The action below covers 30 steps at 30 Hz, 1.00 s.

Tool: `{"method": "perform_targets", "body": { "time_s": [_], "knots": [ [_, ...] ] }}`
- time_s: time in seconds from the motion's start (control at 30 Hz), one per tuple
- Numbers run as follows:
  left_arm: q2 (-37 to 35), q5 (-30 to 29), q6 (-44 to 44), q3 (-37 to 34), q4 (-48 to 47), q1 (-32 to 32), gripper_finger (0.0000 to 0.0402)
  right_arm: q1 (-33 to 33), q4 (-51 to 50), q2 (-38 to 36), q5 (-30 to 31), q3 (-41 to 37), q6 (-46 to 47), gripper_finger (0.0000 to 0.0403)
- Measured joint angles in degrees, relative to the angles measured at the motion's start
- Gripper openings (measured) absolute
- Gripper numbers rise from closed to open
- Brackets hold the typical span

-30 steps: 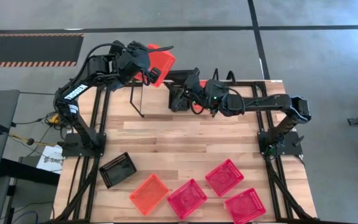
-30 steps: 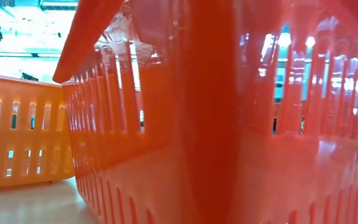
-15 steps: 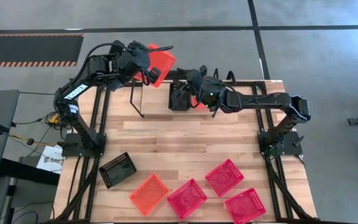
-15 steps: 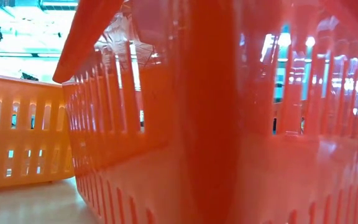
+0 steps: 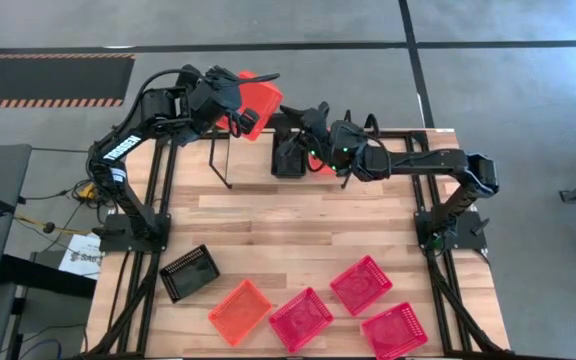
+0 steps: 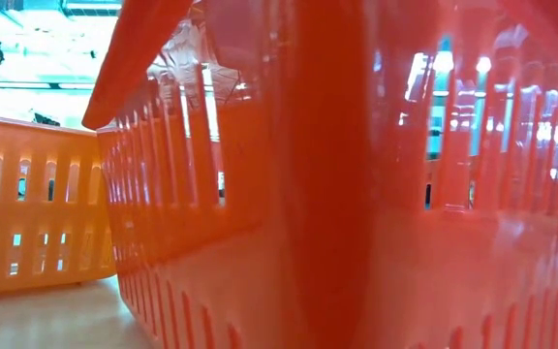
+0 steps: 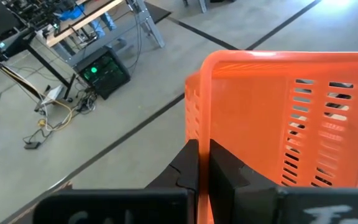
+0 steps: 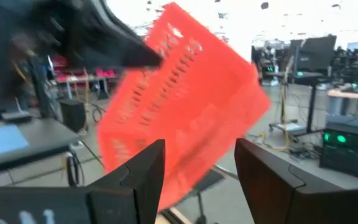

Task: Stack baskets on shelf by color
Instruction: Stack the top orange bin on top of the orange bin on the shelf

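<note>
1. Evidently the baskets are light, thin moulded plastic with slotted walls; some flex and a rather slick surface are to be expected, so a pinch over the rim or a side wall is judged the best hold, not the open mesh floor.
2. An orange basket [image 5: 255,100] is held tilted in the air at the upper centre of the high view by the left gripper [image 5: 230,112], whose fingers [image 7: 194,167] are seen clamped shut across one wall in the left wrist view.
3. The right gripper [image 5: 313,142] is seen just right of a black basket [image 5: 289,152] at the top centre; its fingers [image 8: 146,171] stand spread apart with nothing between them in the right wrist view, so nothing is held.
4. The shelf [image 5: 398,135] is largely covered by the right arm, so it cannot be told exactly how the black basket rests on it; a scrap of red shows just right of that basket.
5. Five baskets are left near the lower edge of the high view: a second black one [image 5: 190,272] at lower left, an orange one [image 5: 239,311] beside it, then three red ones [image 5: 301,319] [image 5: 361,284] [image 5: 394,331] toward the lower right.
6. The low view is almost filled by a red basket wall [image 6: 356,194], with an orange one [image 6: 27,204] at its left.
7. The raised orange basket and the right arm are close together, and the black wire upright [image 5: 223,165] stands just below; both are judged to be the likely obstructions to a clean set-down.
</note>
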Motion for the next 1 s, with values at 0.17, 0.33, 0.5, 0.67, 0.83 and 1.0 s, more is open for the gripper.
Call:
{"method": "perform_targets", "body": {
  "time_s": [0.17,0.33,0.5,0.67,0.83,1.0],
  "knots": [
    [-0.02,0.19,-0.7,0.0,0.09,-0.86,0.0,-2.25,0.27,0.03,-0.58,0.0,0.0,0.0212],
    [-0.02,0.1,-0.87,0.0,0.09,-1.93,0.0,-4.49,1.81,0.09,-2.38,0.0,-0.4,0.0204],
    [-0.04,0.39,-1.46,-0.01,0.04,-3.35,0.0,-6.45,2.37,0.07,-5.37,0.0,-0.34,0.019],
    [-0.04,0.4,-2.32,-0.02,0.22,-4.3,0.0,-7.72,2.37,0.07,-8.26,0.0,-0.33,0.0161],
    [-0.04,0.69,-4.57,-0.04,0.68,-4.35,0.0,-8.8,1.3,0.04,-12.05,0.0,-0.23,0.007],
    [-0.04,-0.49,-3.86,-0.04,3.27,-4.35,0.0001,-9.51,0.77,-0.17,-14.68,0.15,-1.26,0.0014]
  ]
}}
